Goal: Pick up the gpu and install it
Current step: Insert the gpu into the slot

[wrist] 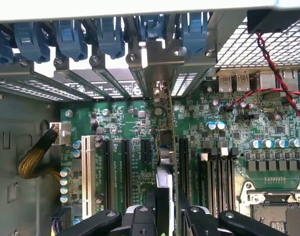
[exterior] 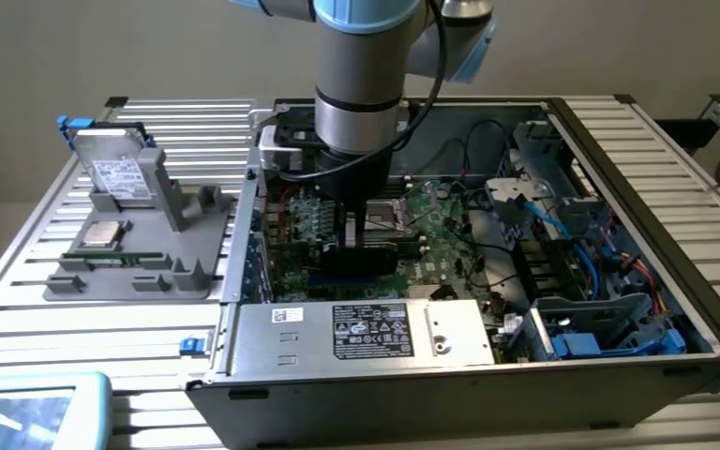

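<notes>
Resting on the slatted metal surface [exterior: 35, 309], an open computer case [exterior: 460, 394] lies on its side with the motherboard [exterior: 442, 230] exposed. The robot arm [exterior: 360, 84] descends vertically into the case, just beyond the grey power supply box [exterior: 360, 333] mounted at the near wall.

On the exterior view's left, just beside the case, a grey parts holder [exterior: 135, 281] carries an upright hard drive [exterior: 120, 173] with a white label and a narrow green memory stick [exterior: 112, 255].

The gpu [exterior: 367, 258] is inside the case, standing on edge over the motherboard directly below the arm. In the wrist view the gpu [wrist: 165, 157] appears edge-on between two black expansion slots [wrist: 125, 167], one end pointing toward the rear slot openings under the blue retaining latches [wrist: 71, 37]. Whether its connector is seated cannot be determined.

The gripper [exterior: 360, 234] is clamped on the gpu: in the wrist view the gripper [wrist: 165, 201] has one finger against each face of the card.
</notes>
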